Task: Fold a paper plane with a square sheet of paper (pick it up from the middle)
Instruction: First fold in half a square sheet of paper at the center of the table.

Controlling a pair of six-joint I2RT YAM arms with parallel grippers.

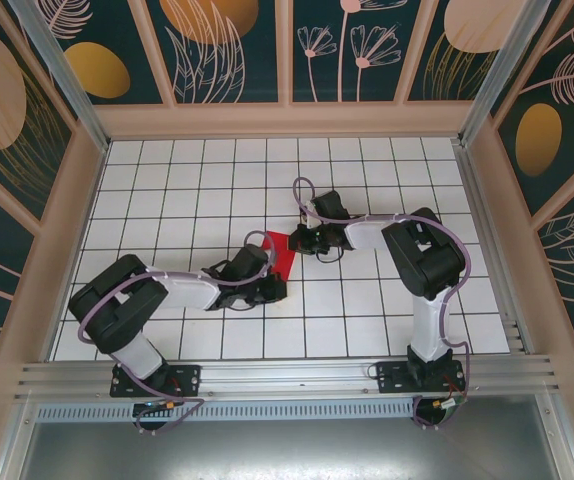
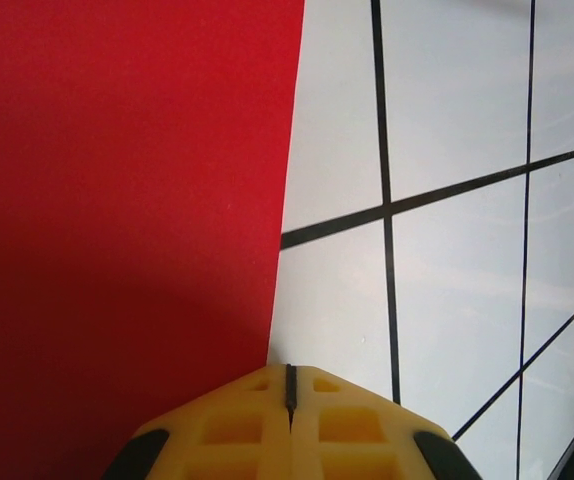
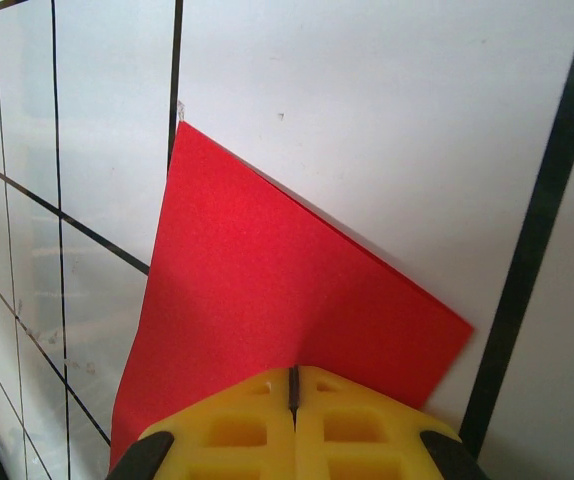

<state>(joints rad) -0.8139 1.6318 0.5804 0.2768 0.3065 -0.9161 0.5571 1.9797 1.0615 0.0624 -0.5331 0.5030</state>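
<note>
Red square sheet of paper [image 1: 283, 258] central on counter [image 1: 367, 330]; left tool [image 2: 290, 378], right tool [image 3: 293, 380] clenched at its edges.

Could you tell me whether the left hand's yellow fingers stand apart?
No, the left hand is shut, its yellow fingers meeting along a thin seam beside the bright red paper sheet.

Beyond the bright red square sheet of paper [image 1: 283, 256], white gridded tabletop [image 1: 197, 170] lies open; black-and-white left arm [image 1: 182, 290] and right arm [image 1: 369, 236] crowd its sides.
</note>
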